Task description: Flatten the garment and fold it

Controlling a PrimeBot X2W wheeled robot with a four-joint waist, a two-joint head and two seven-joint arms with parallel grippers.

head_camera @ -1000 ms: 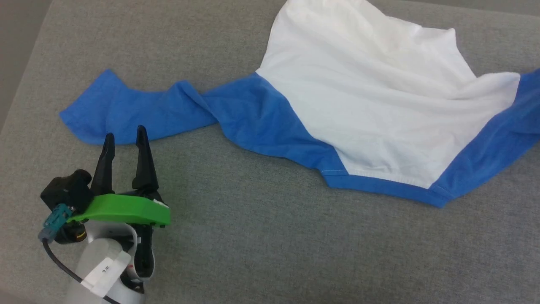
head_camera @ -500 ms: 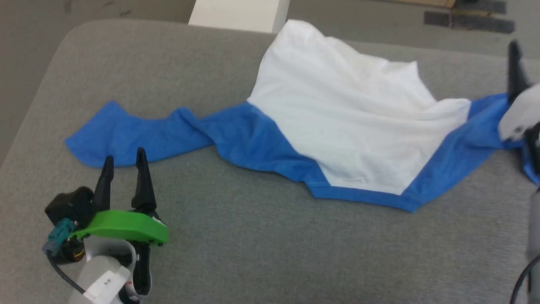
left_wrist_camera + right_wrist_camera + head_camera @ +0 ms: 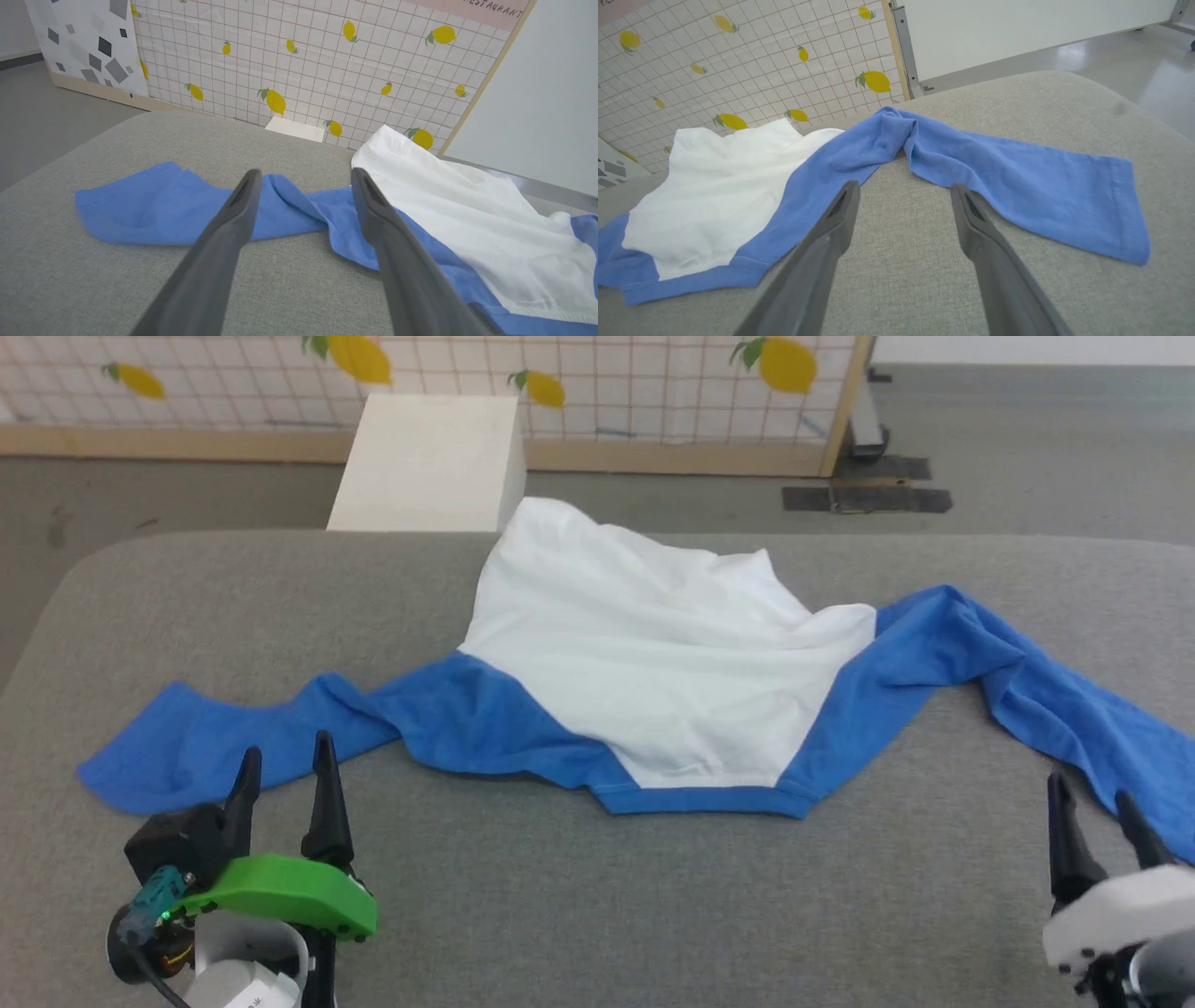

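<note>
Now garment spread ahead of left claw, right claw; both empty.

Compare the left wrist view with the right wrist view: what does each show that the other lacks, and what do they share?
Left wrist view, not the right: the open left gripper, the left-hand blue sleeve with its cuff, and the white box beyond the cushion's far edge. Right wrist view, not the left: the open right gripper and the right-hand blue sleeve, bunched near the shoulder. Both: the white body of the garment, the grey cushion and the lemon-print wall.
</note>
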